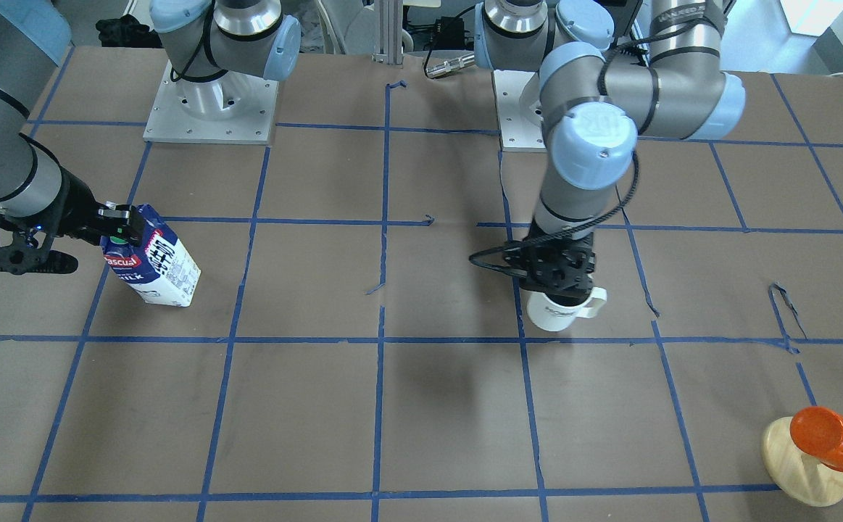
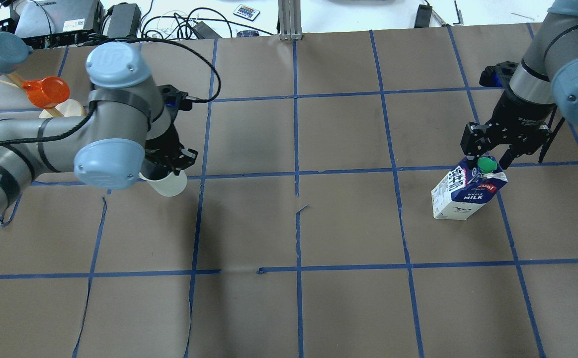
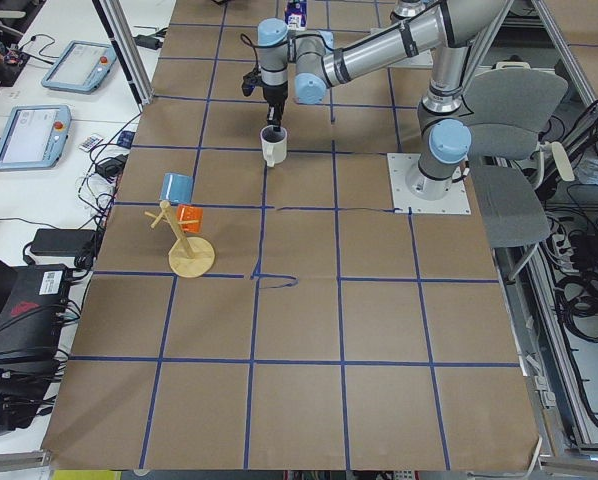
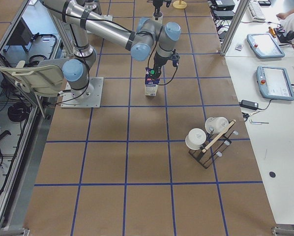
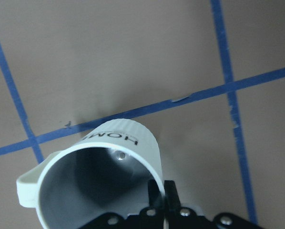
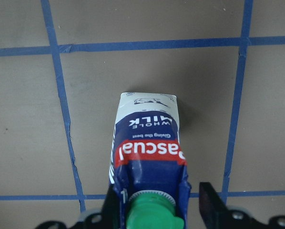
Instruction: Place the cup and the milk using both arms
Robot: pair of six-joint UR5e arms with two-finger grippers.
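— Where's the cup?
— The white mug (image 1: pixel 559 313) hangs under the left gripper (image 5: pixel 164 191), just beside a crossing of blue tape lines (image 1: pixel 521 338). Its base is clear of the brown paper (image 1: pixel 450 290). The fingers are clamped on its rim, one inside and one outside.
— And the arm?
— The left arm (image 1: pixel 609 109) is folded at the elbow, wrist pointing straight down.
— The milk?
— The milk carton (image 2: pixel 467 191) stands upright inside a grid square, well apart from the mug. The right gripper (image 2: pixel 487 156) straddles its gabled top by the green cap (image 6: pixel 154 212). It is spread, with a gap showing beside one finger. The right arm (image 2: pixel 542 74) slopes down to it.
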